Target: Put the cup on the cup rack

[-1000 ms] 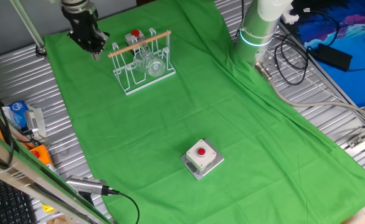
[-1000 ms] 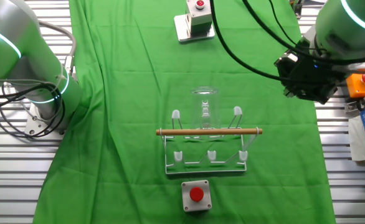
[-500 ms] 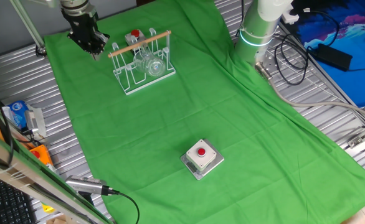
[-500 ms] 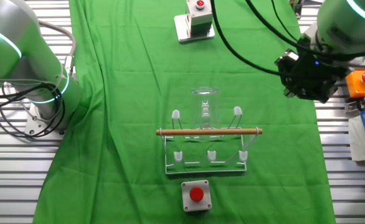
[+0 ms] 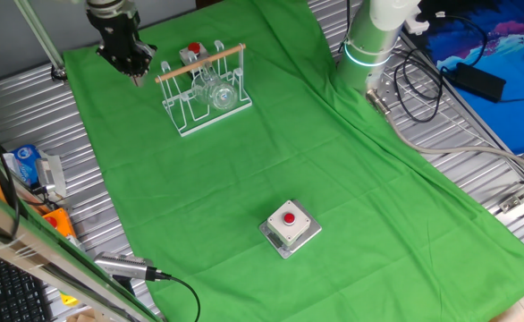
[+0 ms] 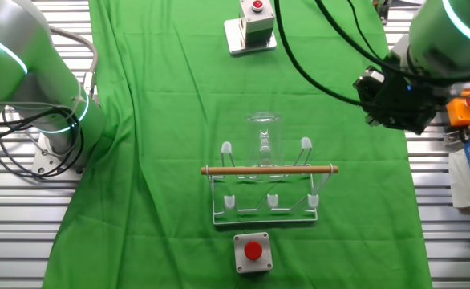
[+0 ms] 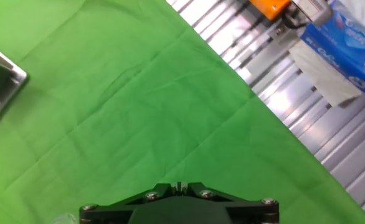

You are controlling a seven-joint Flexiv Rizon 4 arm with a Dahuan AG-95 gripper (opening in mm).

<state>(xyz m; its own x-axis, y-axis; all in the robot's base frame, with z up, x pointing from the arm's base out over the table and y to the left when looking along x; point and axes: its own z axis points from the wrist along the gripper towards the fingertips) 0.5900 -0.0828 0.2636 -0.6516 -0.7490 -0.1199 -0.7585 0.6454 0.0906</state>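
Green cloth (image 5: 244, 170) — 2 button boxes (image 5: 290, 227) (image 6: 253, 252).

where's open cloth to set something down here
Widest bare patch: green cloth between the cup rack and the nearer grey button box. Crowded: the rack end, with the cup, gripper and a second button box.

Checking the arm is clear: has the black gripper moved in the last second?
No. The black gripper has held its place above the green cloth, staying left of the white wire cup rack.

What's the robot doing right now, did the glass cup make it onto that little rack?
Gripper off to the side, holding nothing; jaws not visible. Cup sits on the cup rack. Nothing in the way.
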